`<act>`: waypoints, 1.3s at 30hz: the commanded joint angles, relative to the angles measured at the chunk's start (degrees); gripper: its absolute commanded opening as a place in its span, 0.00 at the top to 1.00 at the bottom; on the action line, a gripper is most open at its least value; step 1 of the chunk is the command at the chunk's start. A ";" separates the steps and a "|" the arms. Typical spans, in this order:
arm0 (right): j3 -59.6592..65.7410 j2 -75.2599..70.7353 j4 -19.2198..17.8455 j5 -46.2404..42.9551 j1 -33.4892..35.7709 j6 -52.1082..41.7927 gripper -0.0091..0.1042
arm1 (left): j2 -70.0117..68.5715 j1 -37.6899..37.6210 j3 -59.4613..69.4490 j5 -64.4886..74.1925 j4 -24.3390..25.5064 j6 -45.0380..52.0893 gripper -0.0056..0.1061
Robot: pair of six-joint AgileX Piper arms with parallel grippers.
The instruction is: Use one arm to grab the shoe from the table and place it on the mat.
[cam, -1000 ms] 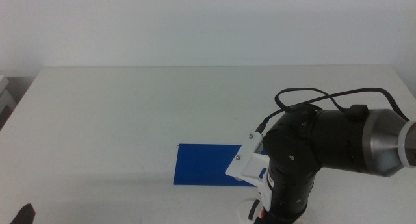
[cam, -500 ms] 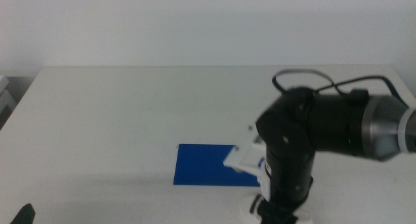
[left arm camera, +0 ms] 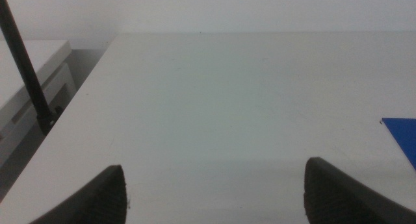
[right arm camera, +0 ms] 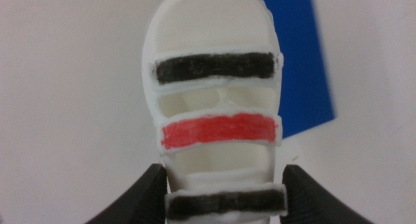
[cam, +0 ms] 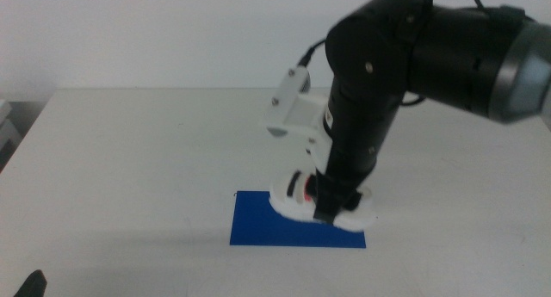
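Note:
The white shoe (cam: 297,192) with two black straps and one red strap hangs in my right gripper (cam: 325,207), which is shut on its heel end. The large black arm (cam: 379,64) reaches in from the right and holds the shoe well above the table, near the right part of the blue mat (cam: 263,219); the sole does not touch it. In the right wrist view the shoe (right arm camera: 218,107) fills the middle between the jaws, with the mat (right arm camera: 296,68) below its toe. My left gripper (left arm camera: 218,204) waits open at the front left of the table (cam: 129,142).
The mat's corner (left arm camera: 403,136) shows in the left wrist view. A black rod (left arm camera: 26,68) and a white shelf (left arm camera: 32,87) stand off the table's left edge. The white wall runs behind the table's far edge.
The right arm has risen from the table's front edge and carried the shoe back toward the mat's right part. The left gripper has not moved.

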 commanded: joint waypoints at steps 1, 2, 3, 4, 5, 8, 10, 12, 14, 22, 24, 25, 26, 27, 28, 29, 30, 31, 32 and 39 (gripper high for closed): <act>-4.50 -1.10 -0.35 3.24 -1.25 -2.64 0.95 | -0.79 -0.23 0.40 -4.58 -0.44 -0.25 0.11; -5.83 -0.26 -0.35 3.24 -1.31 -2.64 0.95 | -0.79 -0.23 0.40 -4.58 -0.44 -0.25 0.11; -7.14 0.56 -0.42 3.24 -1.37 -2.71 0.95 | -0.79 -0.23 0.40 -4.58 -0.44 -0.25 0.11; -8.46 1.44 -0.42 3.24 -1.68 -3.13 0.95 | -0.79 -0.23 0.40 -4.58 -0.44 -0.25 0.11; -9.47 2.25 -0.36 3.24 -1.89 -3.58 0.95 | -0.79 -0.23 0.40 -4.58 -0.44 -0.25 0.11; -12.70 5.30 -0.36 3.24 -2.46 -5.93 0.95 | -0.79 -0.23 0.40 -4.58 -0.44 -0.25 0.11; -14.30 7.29 -0.36 3.24 -2.57 -7.46 0.95 | -0.79 -0.23 0.40 -4.58 -0.44 -0.25 0.11; -15.08 8.99 -0.36 3.19 -2.72 -8.69 0.95 | -0.79 -0.23 0.40 -4.58 -0.44 -0.25 0.11; -15.12 10.43 -0.36 2.77 -3.03 -11.03 0.95 | -0.79 -0.23 0.40 -4.58 -0.44 -0.25 0.11; -15.12 15.52 0.68 -0.17 -3.50 -24.10 0.95 | -0.79 -0.23 0.40 -4.58 -0.44 -0.25 0.11; -15.12 16.19 1.48 -1.37 -3.50 -25.24 0.95 | -0.79 -0.23 0.40 -4.58 -0.44 -0.25 0.11; -15.12 16.33 1.90 -1.84 -3.50 -25.29 0.95 | -0.79 -0.23 0.40 -4.58 -0.44 -0.25 0.11; -15.12 16.69 2.02 -2.28 -3.50 -25.29 0.95 | -0.79 -0.23 0.40 -4.58 -0.44 -0.25 0.11; -15.12 16.84 2.26 -2.90 -3.50 -25.29 0.95 | -0.79 -0.23 0.40 -4.58 -0.44 -0.25 0.11; -15.12 17.17 2.27 -3.38 -3.50 -25.23 0.95 | -0.79 -0.23 0.40 -4.58 -0.44 -0.25 0.11; -15.12 17.37 2.34 -3.77 -3.50 -24.93 0.95 | -0.79 -0.23 0.40 -4.58 -0.44 -0.25 0.11; -15.12 17.62 2.41 -4.12 -3.50 -24.57 0.95 | -0.79 -0.23 0.40 -4.58 -0.44 -0.25 0.11; -15.12 17.93 2.41 -4.67 -3.50 -23.87 0.95 | -0.79 -0.23 0.40 -4.58 -0.44 -0.25 0.11; -15.12 18.16 2.41 -4.96 -3.50 -23.08 0.95 | -0.79 -0.23 0.40 -4.58 -0.44 -0.25 0.11; -15.07 19.43 2.45 -5.91 -3.50 -20.34 0.95 | -0.79 -0.23 0.40 -4.58 -0.44 -0.25 0.11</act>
